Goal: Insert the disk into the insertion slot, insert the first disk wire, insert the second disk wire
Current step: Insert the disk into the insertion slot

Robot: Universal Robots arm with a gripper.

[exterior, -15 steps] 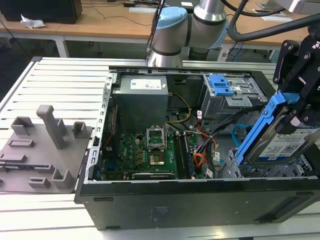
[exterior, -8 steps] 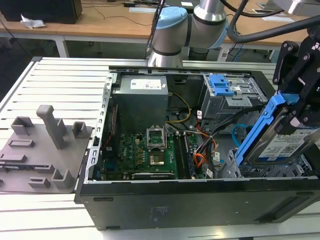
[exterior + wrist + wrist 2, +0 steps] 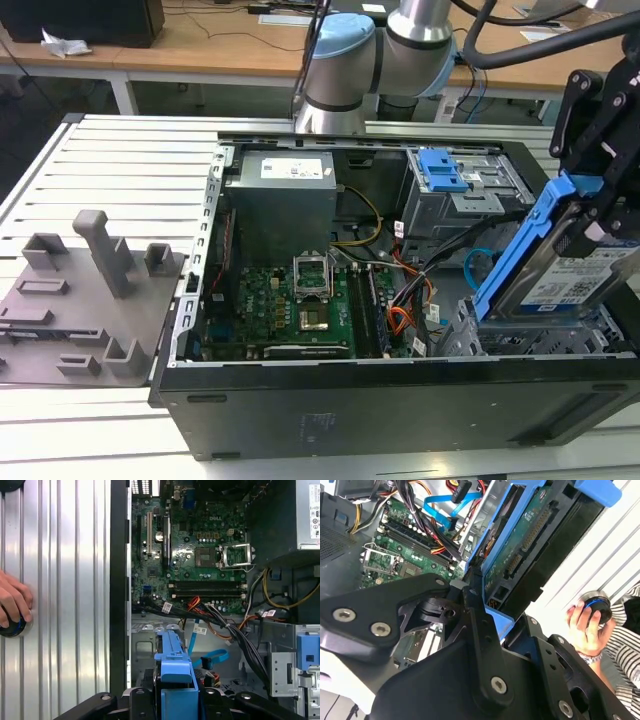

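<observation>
My open computer case [image 3: 300,420] lies on the slatted tabletop [image 3: 120,160]. Over its perforated insertion slot [image 3: 462,330] the disk [image 3: 575,275] hangs tilted, pinched in my pincer [image 3: 598,205]. The light-blue second disk wire [image 3: 215,656] loops near the slot.

Green motherboard [image 3: 285,305] lies in the open case [image 3: 400,400] — grey power supply [image 3: 280,205] beside it. Grey blocks [image 3: 105,255] stand on the slatted table [image 3: 130,160].
</observation>
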